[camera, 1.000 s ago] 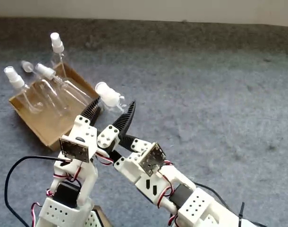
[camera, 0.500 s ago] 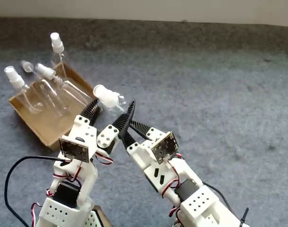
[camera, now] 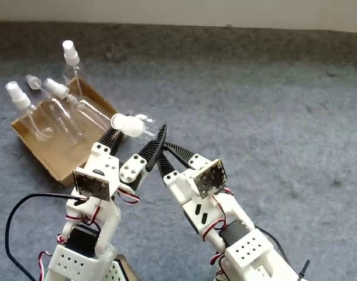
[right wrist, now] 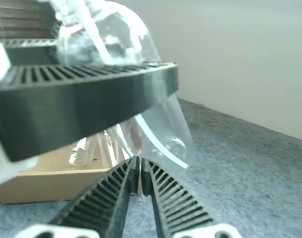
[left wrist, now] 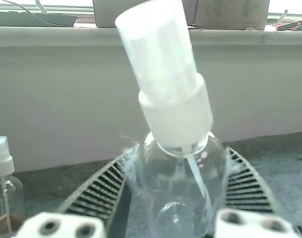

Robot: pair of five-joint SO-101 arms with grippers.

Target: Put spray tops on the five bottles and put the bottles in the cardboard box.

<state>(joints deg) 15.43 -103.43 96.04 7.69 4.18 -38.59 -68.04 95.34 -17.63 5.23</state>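
Tabletop: grey, felt-like tabletop (camera: 272, 117). The box sits to the left of the arms, so the carry is short and sideways.
Box: the box (camera: 41, 155) is shallow and open, and the other bottles (camera: 61, 111) fill its far half. Four tops show there, though whether the far upright one stands inside the rim or just behind it I cannot tell. The bare patch near the left arm looks like the place to aim.
Left claw: the left claw (camera: 137, 132) is clamped on the bottle's body, raised just beside the box's right corner. Judged step: carrying the fifth bottle in. Hold this squeeze through the swing, since clear plastic held near its shoulder may slip or pivot.
Right claw: the right claw (right wrist: 140, 166) has its fingers almost together with nothing between them, close under the held bottle. Best drawn back before the left arm turns, or the two may bump.
Bottle: the bottle (left wrist: 180, 178) is tilted, neck up and away from the wrist. Lower it over the bare patch and lay it down rather than drop it; release only once it rests.
Top: the top (left wrist: 166, 79) is white, seated on the neck and apparently straight — mind it near the upright neighbours.
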